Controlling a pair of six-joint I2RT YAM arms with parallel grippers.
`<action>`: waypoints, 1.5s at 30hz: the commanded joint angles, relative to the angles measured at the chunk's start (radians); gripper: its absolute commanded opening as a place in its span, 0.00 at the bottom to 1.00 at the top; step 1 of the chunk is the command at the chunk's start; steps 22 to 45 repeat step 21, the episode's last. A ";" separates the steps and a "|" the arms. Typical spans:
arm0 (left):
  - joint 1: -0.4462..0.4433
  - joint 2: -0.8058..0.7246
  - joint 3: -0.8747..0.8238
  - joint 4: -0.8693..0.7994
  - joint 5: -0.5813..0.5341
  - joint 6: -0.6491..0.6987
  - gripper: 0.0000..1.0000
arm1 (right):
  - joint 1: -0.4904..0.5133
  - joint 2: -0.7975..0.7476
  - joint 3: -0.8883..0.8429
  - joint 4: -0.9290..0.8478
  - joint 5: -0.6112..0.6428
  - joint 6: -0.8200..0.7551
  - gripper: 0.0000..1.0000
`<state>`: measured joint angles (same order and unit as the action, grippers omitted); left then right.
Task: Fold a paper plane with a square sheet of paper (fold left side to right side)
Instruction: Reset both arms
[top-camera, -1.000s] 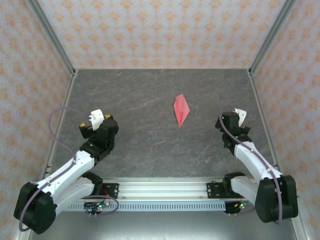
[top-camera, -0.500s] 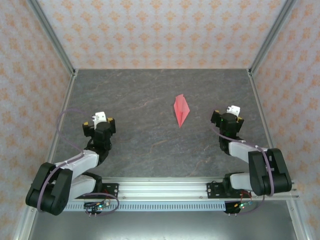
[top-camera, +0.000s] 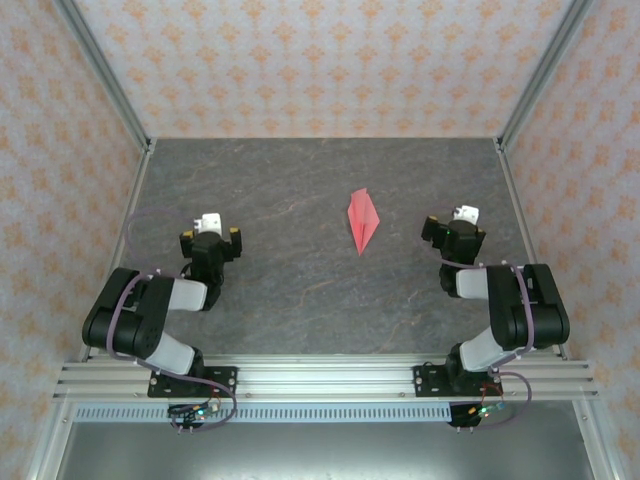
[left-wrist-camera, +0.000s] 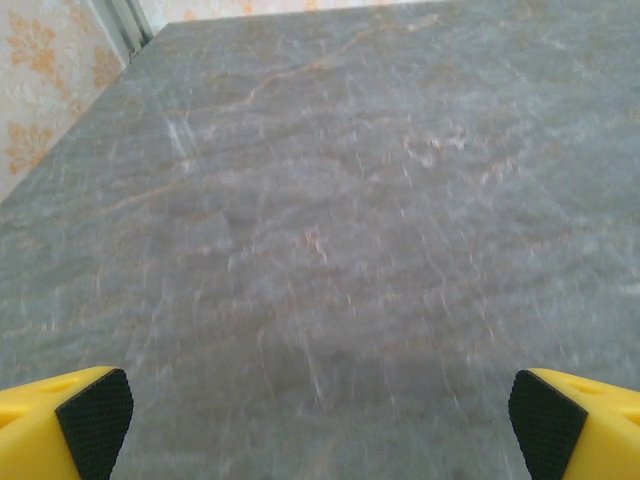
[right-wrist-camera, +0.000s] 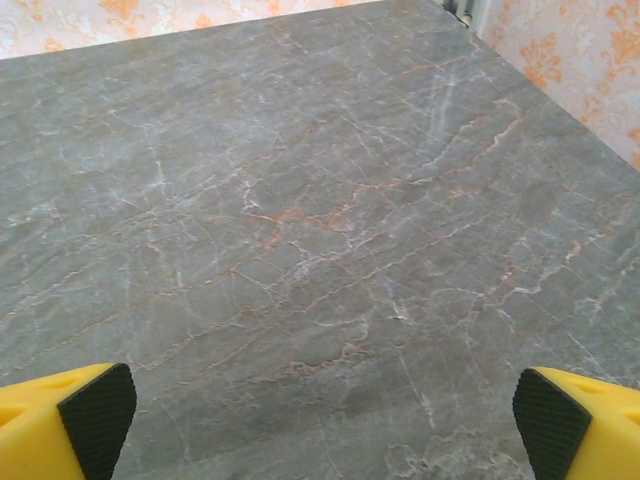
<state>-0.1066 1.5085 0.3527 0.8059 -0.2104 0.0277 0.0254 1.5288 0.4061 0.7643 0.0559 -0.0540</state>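
We see the paper plane (top-camera: 362, 221) lying flat on the grey bench (top-camera: 300, 180), right of centre, its sharper tip toward the arms' bases. Our left fingers (left-wrist-camera: 90, 425) are spread wide and empty, well apart from it. Our right fingers (right-wrist-camera: 95, 420) are also spread and empty, nearer it.

grey marble table (top-camera: 300, 190), paper plane (top-camera: 362, 220) lying flat

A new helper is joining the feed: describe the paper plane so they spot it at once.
Look at the grey marbled table inside the patterned walls. Right of its centre, nearer the right arm, lies the plane. It is the only loose thing on that surface: a narrow pink-red dart, sharp tip toward the arms.
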 joint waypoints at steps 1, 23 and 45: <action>0.054 -0.014 0.059 -0.034 0.056 -0.033 1.00 | -0.002 -0.009 0.012 0.009 -0.021 0.012 1.00; 0.053 -0.011 0.061 -0.036 0.058 -0.030 1.00 | 0.000 -0.011 0.013 0.004 -0.024 0.009 1.00; 0.053 -0.011 0.061 -0.036 0.058 -0.030 1.00 | 0.000 -0.011 0.013 0.004 -0.024 0.009 1.00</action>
